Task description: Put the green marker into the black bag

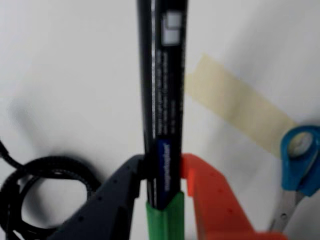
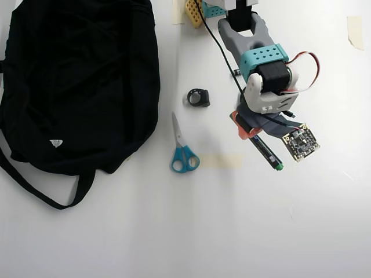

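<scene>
Green marker, pinched between the gripper fingers well right of the black bag, blue-handled scissors lying between on the table.

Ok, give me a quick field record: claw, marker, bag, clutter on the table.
claw: shut on the green marker
green marker: clamped near its green cap, barrel sticking out past the claw
black bag: at left in the overhead view, marker not in it
scissors: between bag and claw
coiled black cable: above the scissors
tape strip: on table
</scene>
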